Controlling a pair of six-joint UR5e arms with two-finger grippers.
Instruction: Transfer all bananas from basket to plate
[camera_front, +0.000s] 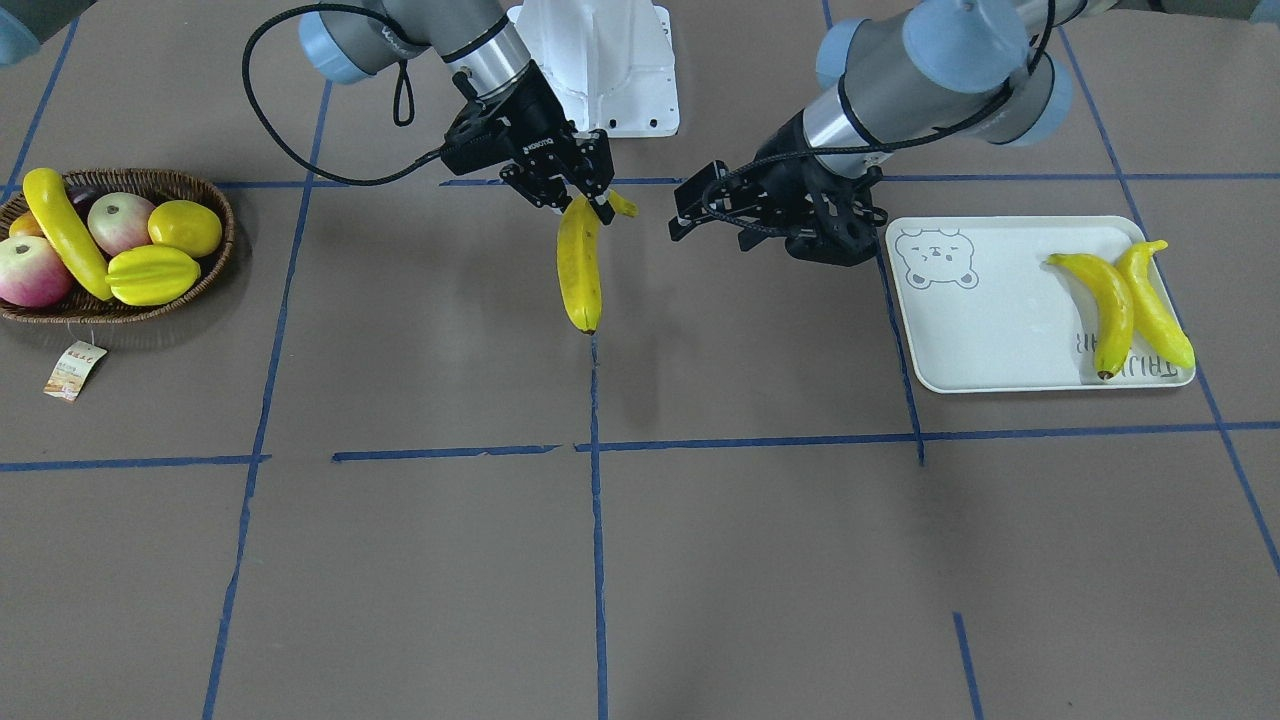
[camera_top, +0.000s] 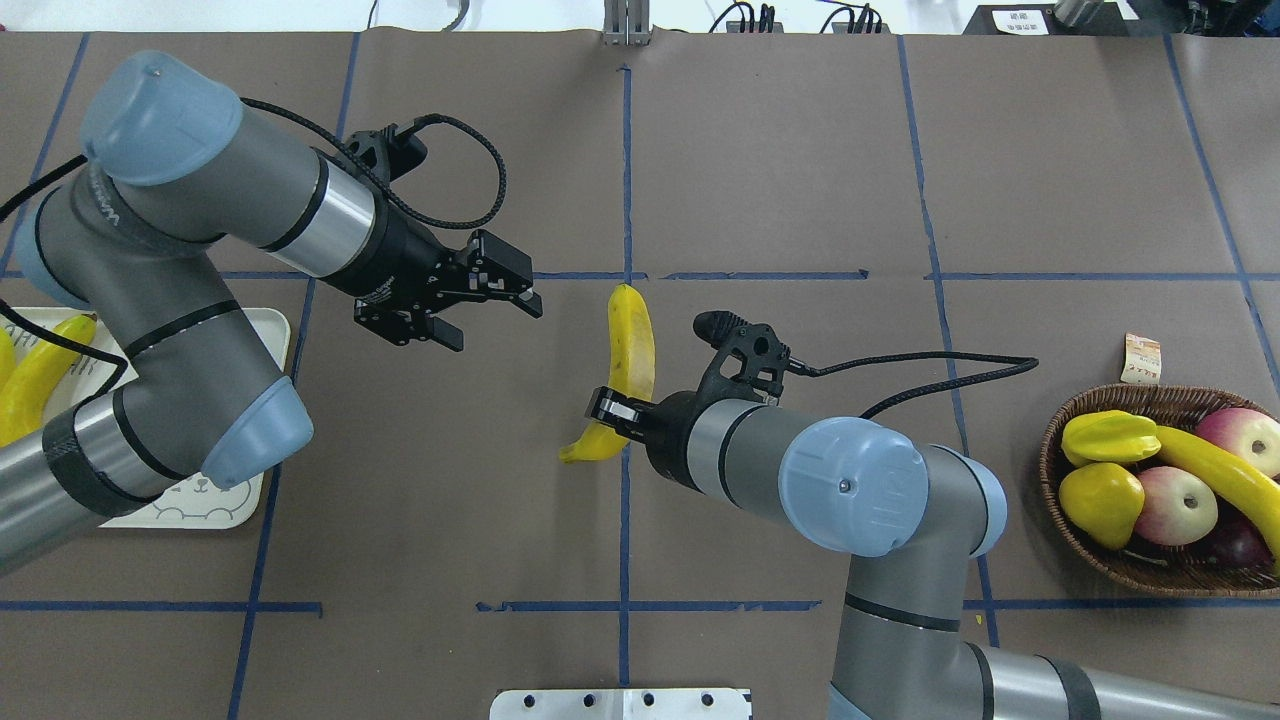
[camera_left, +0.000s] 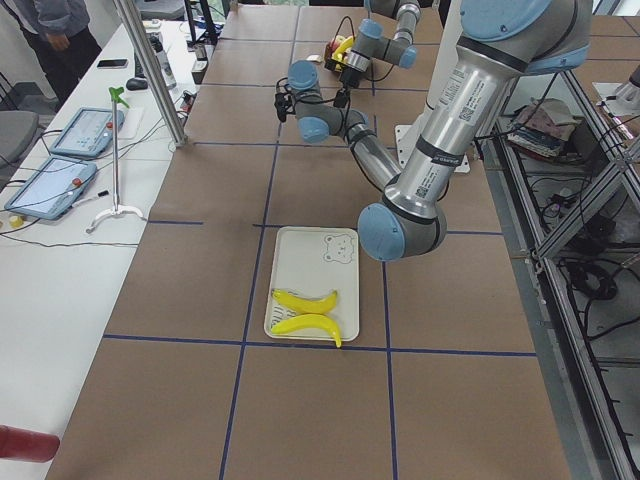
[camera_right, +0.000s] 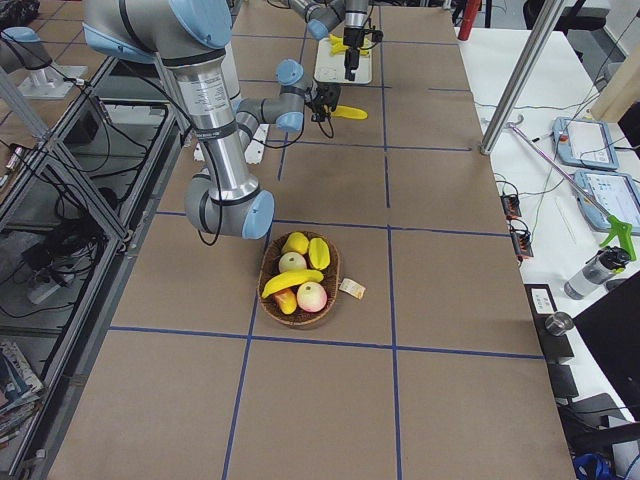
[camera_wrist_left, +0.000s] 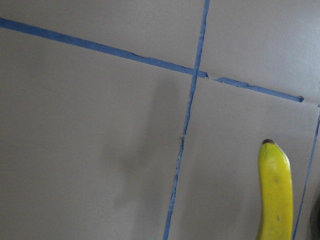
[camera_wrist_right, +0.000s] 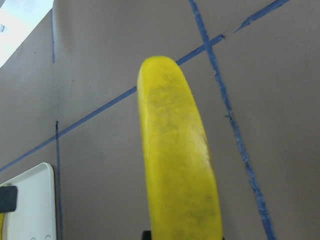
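Long curved yellow banana (camera_top: 632, 345) hangs above the brown tabletop (camera_top: 800, 150), clenched near its stem by the right gripper (camera_top: 615, 420) fingers (two other bananas (camera_front: 1115, 310) lie on the pale bear-print tray (camera_front: 990, 340); one waits in the brown wicker basket (camera_front: 215, 265)). Probably a hand-over: the left gripper (camera_top: 525, 288), fingers spread empty, should close in and take it.

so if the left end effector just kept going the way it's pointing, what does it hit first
Probably the tabletop, short of the banana held by the right end effector; overhead, the left end effector lines up with it. Height is unclear, so it could hit the banana instead.
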